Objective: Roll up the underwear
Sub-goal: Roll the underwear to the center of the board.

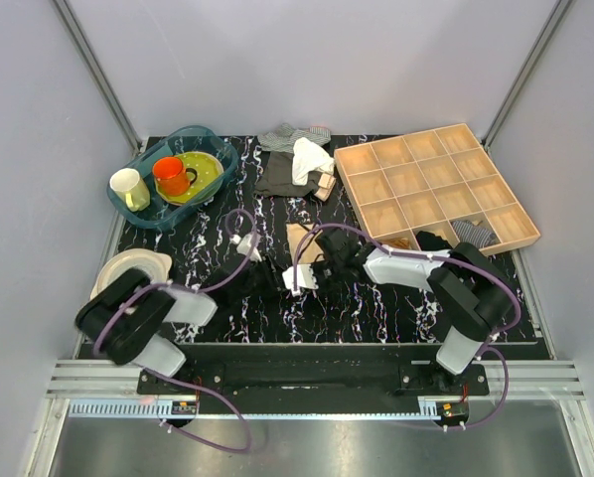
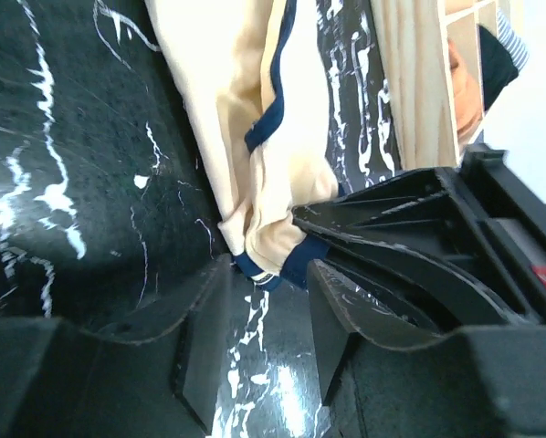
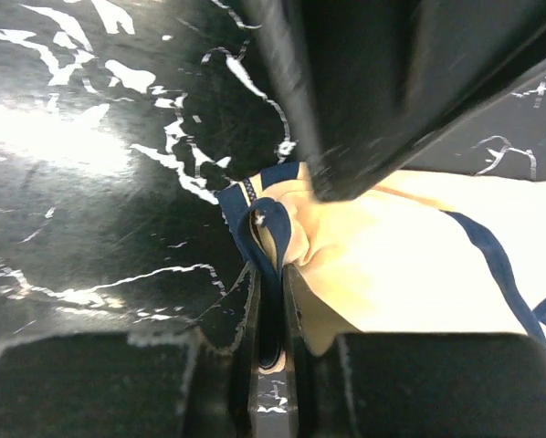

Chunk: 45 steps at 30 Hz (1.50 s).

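Nearest the right wrist lens, the right tool (image 3: 271,301) has its two fingers drawn almost together. A strip of dark edging is nipped between them, so it holds the underwear (image 3: 410,274) by a hem corner. From the left wrist, the left tool (image 2: 266,297) stands moderately wide, one finger either side of that same bunched corner, gripping nothing. The other arm's tool crowds in beside it.

Most of the garment lies spread on the black marbled desk (image 2: 72,182) near its middle, between the two arms. The wooden compartment tray (image 1: 436,184) sits off to its right.

This looks like light, limp, thin fabric. It should fold and crease with no resistance, slide readily over the smooth desk, and hold no shape by itself, so a loose roll would likely sag. The dark edging, which reads navy up close, is the thickest and firmest part. The best hold is probably there, at both ends of one hem, so that the cloth turns over evenly.

No brand or writing can be read anywhere. A small loop at the pinched corner may be a tag, though that is too blurred to settle.
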Motion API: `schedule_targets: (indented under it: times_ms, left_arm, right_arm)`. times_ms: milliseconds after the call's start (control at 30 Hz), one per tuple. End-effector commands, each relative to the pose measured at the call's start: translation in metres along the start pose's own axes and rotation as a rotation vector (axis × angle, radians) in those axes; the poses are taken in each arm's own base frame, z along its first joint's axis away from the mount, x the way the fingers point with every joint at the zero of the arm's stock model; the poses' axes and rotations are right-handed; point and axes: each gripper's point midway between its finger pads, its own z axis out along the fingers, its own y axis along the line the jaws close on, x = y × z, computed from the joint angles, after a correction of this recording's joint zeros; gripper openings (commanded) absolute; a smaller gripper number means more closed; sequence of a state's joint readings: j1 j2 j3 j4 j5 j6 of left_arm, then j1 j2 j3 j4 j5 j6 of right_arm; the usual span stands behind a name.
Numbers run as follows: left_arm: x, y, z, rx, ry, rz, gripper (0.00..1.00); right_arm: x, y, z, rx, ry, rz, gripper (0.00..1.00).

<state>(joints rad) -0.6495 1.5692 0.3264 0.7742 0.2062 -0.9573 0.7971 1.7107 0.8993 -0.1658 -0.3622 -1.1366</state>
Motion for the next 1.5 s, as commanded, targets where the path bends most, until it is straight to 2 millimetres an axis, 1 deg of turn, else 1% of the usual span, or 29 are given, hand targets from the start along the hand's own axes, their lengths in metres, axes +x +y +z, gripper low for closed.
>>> schedule_targets:
  times_ms: [0, 67, 100, 133, 167, 200, 233, 267, 300, 333, 367, 400, 433, 467, 500, 533, 567, 600, 667, 700, 733, 767, 800, 833, 867, 1000, 1133, 1233, 1467]
  left_arm:
    - [-0.034, -0.011, -0.034, -0.016, -0.171, 0.188, 0.44]
    - [-0.04, -0.008, -0.047, -0.032, -0.204, 0.299, 0.48]
    - [-0.048, -0.018, -0.06, 0.004, -0.257, 0.375, 0.51]
    - [-0.048, -0.019, -0.066, 0.018, -0.272, 0.411, 0.53]
    - [-0.052, -0.024, -0.073, 0.04, -0.311, 0.429, 0.66]
    - [-0.048, -0.013, -0.078, 0.027, -0.326, 0.434, 0.76]
    - [-0.053, -0.023, -0.086, 0.071, -0.371, 0.437, 0.91]
    - [-0.058, -0.022, -0.09, 0.069, -0.412, 0.419, 0.99]
    - [-0.055, -0.022, -0.092, 0.088, -0.414, 0.416, 0.99]
    - [-0.052, -0.02, -0.096, 0.102, -0.424, 0.425, 0.99]
    - [-0.051, -0.033, -0.1, 0.177, -0.435, 0.455, 0.99]
    - [-0.039, -0.044, -0.101, 0.257, -0.393, 0.523, 0.99]
    - [-0.035, -0.052, -0.103, 0.303, -0.382, 0.556, 0.99]
    - [-0.029, -0.057, -0.101, 0.337, -0.357, 0.596, 0.92]
    - [-0.017, -0.061, -0.1, 0.388, -0.301, 0.673, 0.89]
    - [-0.01, -0.065, -0.098, 0.411, -0.274, 0.708, 0.87]
    - [-0.005, -0.066, -0.094, 0.421, -0.243, 0.74, 0.86]
    - [-0.001, -0.068, -0.092, 0.433, -0.232, 0.804, 0.86]
    - [0.01, -0.075, -0.086, 0.461, -0.2, 0.883, 0.86]
    - [0.012, -0.076, -0.082, 0.455, -0.205, 0.964, 0.86]
    - [0.022, -0.081, -0.08, 0.48, -0.179, 1.01, 0.86]
    - [0.021, -0.09, -0.075, 0.486, -0.168, 1.054, 0.86]
    - [0.025, -0.082, -0.066, 0.456, -0.137, 1.14, 0.86]
    - [0.03, -0.084, -0.061, 0.45, -0.111, 1.182, 0.89]
    - [0.034, -0.076, -0.054, 0.423, -0.066, 1.216, 0.92]
    - [0.035, -0.076, -0.027, 0.401, -0.009, 1.34, 0.95]
    - [0.044, -0.078, -0.008, 0.407, 0.055, 1.402, 0.93]
    - [0.051, -0.073, 0.004, 0.392, 0.101, 1.433, 0.91]
    - [0.049, -0.062, 0.021, 0.298, 0.141, 1.469, 0.85]
  right_arm:
    - [0.0, 0.022, -0.015, -0.158, -0.018, 0.115, 0.14]
    - [-0.004, 0.032, -0.023, -0.235, -0.042, 0.185, 0.13]
    - [-0.008, 0.021, -0.03, -0.235, -0.059, 0.205, 0.13]
    - [-0.006, 0.031, -0.035, -0.293, -0.051, 0.25, 0.13]
    - [-0.013, 0.033, -0.037, -0.328, -0.087, 0.272, 0.13]
    - [-0.019, 0.024, -0.042, -0.33, -0.106, 0.267, 0.13]
    - [-0.017, 0.037, -0.044, -0.407, -0.101, 0.318, 0.13]
    - [-0.022, 0.029, -0.047, -0.414, -0.11, 0.315, 0.14]
    - [-0.017, 0.041, -0.046, -0.486, -0.088, 0.353, 0.14]
    - [-0.017, 0.044, -0.047, -0.52, -0.084, 0.368, 0.14]
    - [-0.021, 0.035, -0.047, -0.526, -0.085, 0.362, 0.14]
    - [-0.017, 0.045, -0.046, -0.593, -0.062, 0.405, 0.14]
    - [-0.016, 0.045, -0.046, -0.616, -0.059, 0.425, 0.14]
    - [-0.017, 0.036, -0.046, -0.614, -0.058, 0.425, 0.14]
    - [-0.013, 0.045, -0.044, -0.67, -0.033, 0.462, 0.14]
    - [-0.01, 0.044, -0.044, -0.688, -0.022, 0.477, 0.14]
    - [-0.011, 0.036, -0.044, -0.684, -0.021, 0.483, 0.14]
    - [-0.007, 0.044, -0.043, -0.731, 0.005, 0.523, 0.14]
    - [-0.005, 0.037, -0.044, -0.737, 0.007, 0.546, 0.15]
    - [-0.003, 0.041, -0.043, -0.764, 0.019, 0.572, 0.15]
    - [-0.002, 0.04, -0.043, -0.766, 0.019, 0.577, 0.15]
    - [-0.001, 0.038, -0.042, -0.765, 0.02, 0.584, 0.16]
    - [0.001, 0.04, -0.041, -0.779, 0.03, 0.604, 0.16]
    - [0.002, 0.04, -0.041, -0.782, 0.035, 0.608, 0.16]
    - [0.002, 0.039, -0.041, -0.784, 0.033, 0.61, 0.17]
    - [0.006, 0.042, -0.038, -0.807, 0.044, 0.629, 0.18]
    - [0.007, 0.043, -0.037, -0.81, 0.041, 0.632, 0.18]
    - [0.008, 0.042, -0.038, -0.812, 0.039, 0.636, 0.18]
    - [0.008, 0.041, -0.039, -0.82, 0.029, 0.643, 0.19]
